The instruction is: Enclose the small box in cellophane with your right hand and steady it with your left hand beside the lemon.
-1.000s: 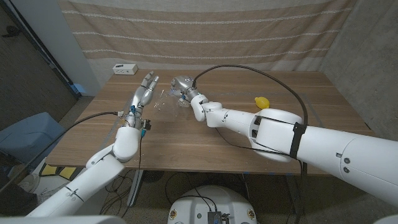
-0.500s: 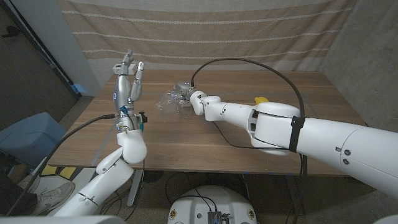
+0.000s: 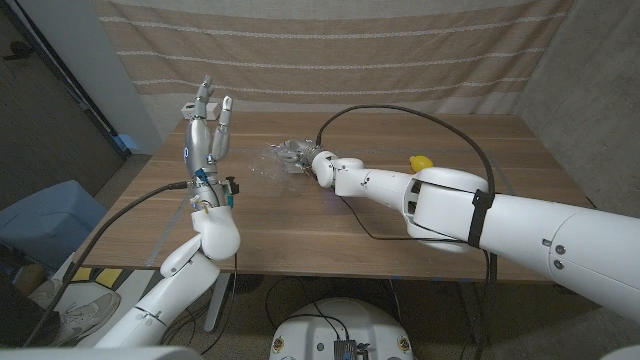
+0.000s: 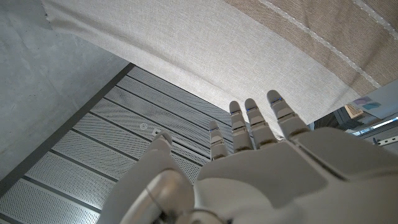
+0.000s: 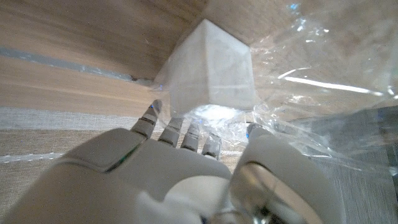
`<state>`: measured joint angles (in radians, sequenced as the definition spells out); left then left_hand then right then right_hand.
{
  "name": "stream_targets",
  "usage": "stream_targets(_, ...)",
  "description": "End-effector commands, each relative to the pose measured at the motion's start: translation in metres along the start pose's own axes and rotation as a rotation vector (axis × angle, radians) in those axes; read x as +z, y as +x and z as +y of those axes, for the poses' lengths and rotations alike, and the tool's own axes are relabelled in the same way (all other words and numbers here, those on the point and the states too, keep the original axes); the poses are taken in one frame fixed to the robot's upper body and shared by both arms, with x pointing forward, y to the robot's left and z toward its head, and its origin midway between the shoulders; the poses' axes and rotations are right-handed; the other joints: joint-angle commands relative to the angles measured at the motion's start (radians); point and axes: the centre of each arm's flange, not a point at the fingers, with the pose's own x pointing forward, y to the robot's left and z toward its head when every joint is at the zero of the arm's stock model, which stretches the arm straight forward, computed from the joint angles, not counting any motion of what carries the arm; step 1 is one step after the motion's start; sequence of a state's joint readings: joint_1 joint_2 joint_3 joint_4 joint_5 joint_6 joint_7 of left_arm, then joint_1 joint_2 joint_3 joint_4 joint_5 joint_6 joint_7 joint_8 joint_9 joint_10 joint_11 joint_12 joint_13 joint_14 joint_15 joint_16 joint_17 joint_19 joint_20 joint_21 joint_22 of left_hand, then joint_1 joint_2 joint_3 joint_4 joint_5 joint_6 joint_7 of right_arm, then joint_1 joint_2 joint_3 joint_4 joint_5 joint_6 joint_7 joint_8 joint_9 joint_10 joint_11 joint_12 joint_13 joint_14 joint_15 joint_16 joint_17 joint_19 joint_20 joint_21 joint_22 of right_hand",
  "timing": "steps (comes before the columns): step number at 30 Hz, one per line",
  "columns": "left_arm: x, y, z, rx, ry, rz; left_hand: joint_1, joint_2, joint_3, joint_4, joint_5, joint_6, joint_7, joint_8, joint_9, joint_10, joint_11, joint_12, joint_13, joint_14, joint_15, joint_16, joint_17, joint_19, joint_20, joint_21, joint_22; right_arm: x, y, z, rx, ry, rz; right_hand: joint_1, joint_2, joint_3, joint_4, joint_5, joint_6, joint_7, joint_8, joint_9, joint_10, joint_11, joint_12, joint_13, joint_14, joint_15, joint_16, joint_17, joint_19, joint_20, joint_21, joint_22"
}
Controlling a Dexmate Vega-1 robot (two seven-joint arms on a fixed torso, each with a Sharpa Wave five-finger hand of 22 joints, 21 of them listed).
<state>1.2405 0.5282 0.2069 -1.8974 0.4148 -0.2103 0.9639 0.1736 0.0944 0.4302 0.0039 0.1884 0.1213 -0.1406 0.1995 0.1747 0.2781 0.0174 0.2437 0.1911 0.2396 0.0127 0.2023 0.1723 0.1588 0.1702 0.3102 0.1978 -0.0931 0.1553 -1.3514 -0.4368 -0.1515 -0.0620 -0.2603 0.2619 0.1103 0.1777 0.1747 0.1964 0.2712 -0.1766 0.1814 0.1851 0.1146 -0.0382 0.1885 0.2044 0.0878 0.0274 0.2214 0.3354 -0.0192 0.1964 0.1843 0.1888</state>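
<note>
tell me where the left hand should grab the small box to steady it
Probably the bare face of the small box opposite the right hand, coming from the robot's left. The cellophane and right fingers crowd the other side; the left hand is raised and free.

I'm working in what looks like a lab or test room; a striped cloth hangs as a backdrop beyond my hands; above my raised left hand runs a perforated metal ceiling; bare grey walls flank a wooden table trailing cables.
</note>
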Motion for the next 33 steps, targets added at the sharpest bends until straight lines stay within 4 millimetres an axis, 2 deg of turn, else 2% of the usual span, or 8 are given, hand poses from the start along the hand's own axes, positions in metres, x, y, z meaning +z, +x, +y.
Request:
stream_targets(1, -0.003, 0.004, -0.006, -0.034, -0.039, 0.038, 0.016, 0.004, 0.013, -0.009, -0.003, -0.001, -0.001, -0.004, 0.002, -0.008, -0.001, -0.005, 0.003, -0.007, 0.002, -0.009, 0.002, -0.01, 0.002, -0.004, 0.004, 0.0, -0.008, 0.024, -0.002, -0.053, -0.015, -0.063, -0.077, -0.058, -0.028, 0.011, -0.037, -0.004, -0.002, -0.002, -0.047, 0.003, -0.003, 0.0, -0.04, 0.026, -0.016, -0.012, -0.076, 0.016, -0.001, 0.002)
stream_targets(4, -0.004, 0.004, -0.006, -0.04, -0.053, 0.048, 0.02, 0.006, 0.016, -0.013, -0.004, -0.003, 0.001, -0.007, 0.002, -0.013, 0.002, -0.009, 0.003, -0.009, 0.003, -0.011, 0.002, -0.011, 0.004, -0.006, 0.004, 0.004, -0.008, 0.029, 0.013, -0.095, -0.019, -0.047, -0.095, -0.062, -0.054, 0.019, -0.069, -0.008, -0.004, -0.001, -0.081, -0.007, -0.006, -0.001, -0.072, 0.028, -0.026, -0.022, -0.1, 0.016, 0.001, 0.001)
stream_targets(12, -0.006, 0.003, -0.005, -0.047, -0.07, 0.06, 0.028, 0.009, 0.024, -0.023, -0.007, -0.003, 0.0, -0.009, 0.003, -0.01, -0.001, -0.011, 0.003, -0.009, 0.002, -0.013, 0.002, -0.012, 0.0, -0.007, 0.005, 0.015, -0.012, 0.042, 0.012, -0.2, -0.033, 0.092, -0.031, 0.007, -0.16, 0.015, -0.215, -0.028, -0.008, -0.001, -0.256, -0.021, -0.012, -0.006, -0.234, 0.012, -0.038, -0.066, -0.211, 0.015, 0.002, -0.004)
stream_targets(16, -0.006, 0.004, -0.006, -0.053, -0.073, 0.061, 0.031, 0.009, 0.027, -0.027, -0.009, -0.005, 0.0, -0.01, 0.003, -0.011, 0.0, -0.013, 0.003, -0.008, 0.003, -0.014, 0.002, -0.012, 0.001, -0.008, 0.005, 0.022, -0.014, 0.048, -0.013, -0.265, -0.046, 0.215, 0.057, 0.091, -0.237, 0.005, -0.338, -0.035, -0.004, 0.001, -0.362, -0.019, -0.004, -0.005, -0.327, -0.01, -0.031, -0.097, -0.239, 0.008, 0.011, -0.007)
stream_targets(21, -0.007, 0.004, -0.006, -0.058, -0.083, 0.062, 0.034, 0.01, 0.029, -0.03, -0.01, -0.007, 0.0, -0.011, 0.003, -0.012, 0.0, -0.015, 0.004, -0.007, 0.002, -0.014, 0.002, -0.013, 0.001, -0.008, 0.005, 0.023, -0.017, 0.05, -0.048, -0.303, -0.07, 0.32, 0.077, 0.17, -0.295, 0.001, -0.407, -0.026, 0.002, 0.003, -0.385, -0.001, 0.008, -0.002, -0.322, -0.014, -0.015, -0.111, -0.18, -0.003, 0.033, -0.008)
stream_targets(25, -0.006, 0.004, -0.006, -0.061, -0.086, 0.057, 0.035, 0.01, 0.032, -0.034, -0.011, -0.009, 0.001, -0.013, 0.003, -0.012, -0.001, -0.017, 0.004, -0.006, 0.004, -0.014, 0.002, -0.013, 0.003, -0.009, 0.006, 0.02, -0.016, 0.051, -0.025, -0.317, -0.075, 0.422, 0.083, 0.247, -0.322, -0.003, -0.397, -0.044, 0.013, 0.004, -0.363, -0.015, 0.019, -0.002, -0.27, -0.012, 0.008, -0.116, -0.046, -0.02, 0.07, -0.009)
stream_targets(27, -0.006, 0.004, -0.006, -0.06, -0.088, 0.055, 0.036, 0.01, 0.033, -0.035, -0.011, -0.011, 0.002, -0.013, 0.003, -0.012, -0.001, -0.017, 0.004, -0.005, 0.004, -0.014, 0.002, -0.013, 0.003, -0.009, 0.006, 0.019, -0.017, 0.051, -0.033, -0.314, -0.077, 0.469, 0.075, 0.275, -0.32, -0.006, -0.359, -0.044, 0.023, 0.005, -0.317, -0.034, 0.033, -0.003, -0.204, -0.027, 0.033, -0.113, 0.081, -0.082, 0.106, -0.007)
stream_targets(33, -0.005, 0.004, -0.007, -0.064, -0.094, 0.058, 0.037, 0.011, 0.034, -0.037, -0.011, -0.01, 0.003, -0.013, 0.003, -0.012, 0.002, -0.018, 0.004, -0.005, 0.003, -0.014, 0.003, -0.014, 0.004, -0.01, 0.006, 0.013, -0.02, 0.053, -0.051, -0.324, -0.085, 0.528, 0.065, 0.253, -0.305, -0.01, -0.022, -0.04, 0.086, 0.005, -0.03, -0.071, 0.094, -0.008, 0.047, -0.099, 0.142, -0.091, 0.386, -0.201, 0.198, -0.003)
